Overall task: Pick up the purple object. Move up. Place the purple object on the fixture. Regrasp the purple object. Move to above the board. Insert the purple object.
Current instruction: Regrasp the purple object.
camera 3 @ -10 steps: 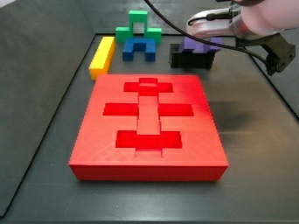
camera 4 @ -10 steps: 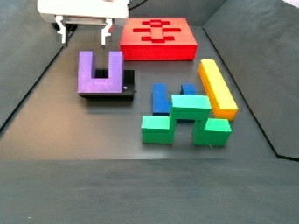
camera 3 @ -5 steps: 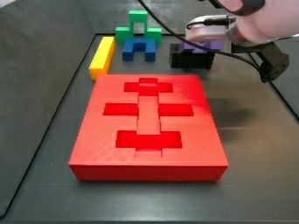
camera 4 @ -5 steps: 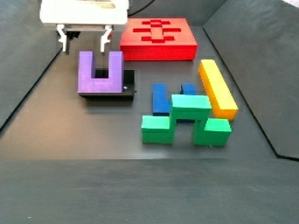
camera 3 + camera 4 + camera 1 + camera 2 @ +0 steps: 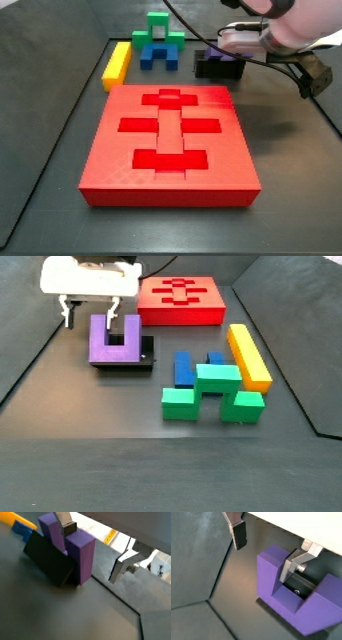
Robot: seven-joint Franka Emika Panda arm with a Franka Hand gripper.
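1. The fingers (image 5: 296, 562) are seen spread wide, one silver plate with its dark pad down in the slot between the two prongs of the purple object (image 5: 298, 592), the other plate outside one prong, so that this prong stands between them; nothing is clamped, and whether a pad touches the prong cannot be told.
2. The gripper (image 5: 100, 318) is shown above the far end of the purple object (image 5: 114, 340), at the far left of the tabletop (image 5: 147, 461) in that side view.
3. The purple object is seen resting on the fixture (image 5: 127, 364), its prongs pointing away toward the far side and its base toward the near side in that view; in a wrist view the fixture (image 5: 47, 559) shows as a dark slab against which the purple object (image 5: 79, 552) leans.
4. In a side view the gripper (image 5: 238, 42) is seen at the far right, over the purple object (image 5: 227, 58) and the fixture (image 5: 217, 68).
5. The board (image 5: 185, 301) is placed just to the right of the gripper at the far side, apart from the purple object.
6. A yellow bar (image 5: 249, 356), a blue block (image 5: 185, 366) and green blocks (image 5: 214, 391) are grouped to the right of the fixture, apart from it.
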